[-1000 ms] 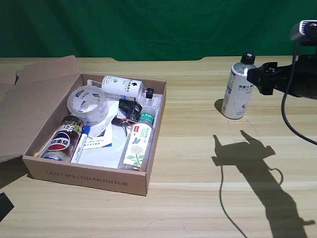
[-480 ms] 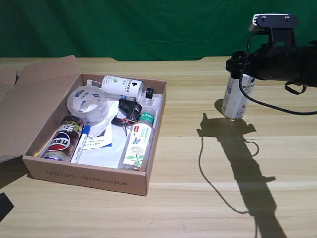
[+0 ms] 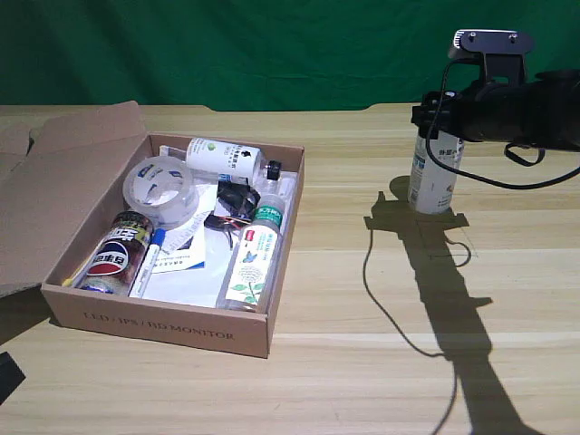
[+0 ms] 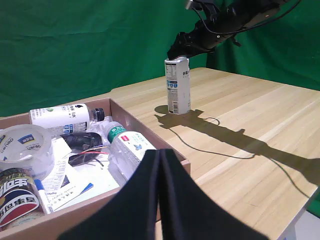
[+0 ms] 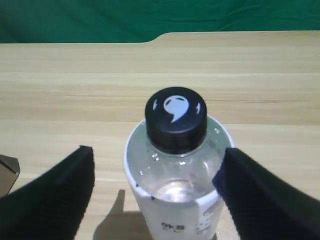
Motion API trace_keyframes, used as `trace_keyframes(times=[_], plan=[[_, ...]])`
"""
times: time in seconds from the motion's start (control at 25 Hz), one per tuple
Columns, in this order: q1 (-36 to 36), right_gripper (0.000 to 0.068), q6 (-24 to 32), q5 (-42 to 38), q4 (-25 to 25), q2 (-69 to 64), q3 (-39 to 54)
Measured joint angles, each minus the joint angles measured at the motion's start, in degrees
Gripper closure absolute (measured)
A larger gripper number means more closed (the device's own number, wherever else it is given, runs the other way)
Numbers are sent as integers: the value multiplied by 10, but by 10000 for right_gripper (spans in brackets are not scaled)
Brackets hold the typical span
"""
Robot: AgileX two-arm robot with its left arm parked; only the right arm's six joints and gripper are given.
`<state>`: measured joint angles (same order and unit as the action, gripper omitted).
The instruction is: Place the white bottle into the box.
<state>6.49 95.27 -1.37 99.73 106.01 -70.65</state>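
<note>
White bottle (image 3: 432, 177) upright on the desk (image 3: 362, 362), well apart from the box (image 3: 163, 322), toward the exterior view's right. Black screw cap (image 5: 176, 119) with a white mark on top, seen from above in the right wrist view; clear shoulder below it, white label with dark print further down. Teal print visible along the bottle's side in the left wrist view (image 4: 177, 85).

Claw (image 5: 157, 185) spread apart, one finger (image 5: 55, 192) on each side of the bottle's upper body, the other finger (image 5: 265, 195) just beside the shoulder; whether either touches the bottle, cannot tell. Gap visible between the first finger and the bottle. In the exterior view, dark arm and claw (image 3: 433, 118) level with the bottle's top, hiding the cap, with a camera mounted above and a cable looping down beside the bottle. Long dark shadow across the desk toward the near edge.

Box open on the exterior view's left, big flap (image 3: 63, 181) folded outward, faint "LED / IPS / HD MONITOR" print on the near wall. Inside: another white bottle with a round green logo (image 3: 222, 157) lying along the far wall, a roll of clear tape (image 3: 160, 190), a dark can (image 3: 116, 254), a pen (image 3: 149, 258), a clear green-capped bottle (image 3: 254, 258) lying along the right wall, some papers and small dark items in the middle.

Green backdrop (image 3: 227, 45) behind the desk.
</note>
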Motion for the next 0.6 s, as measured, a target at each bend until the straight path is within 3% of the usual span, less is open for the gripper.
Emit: trace_keyframes(times=[0.6], plan=[[-1, 84, 0, -21, -1, 55, -29]])
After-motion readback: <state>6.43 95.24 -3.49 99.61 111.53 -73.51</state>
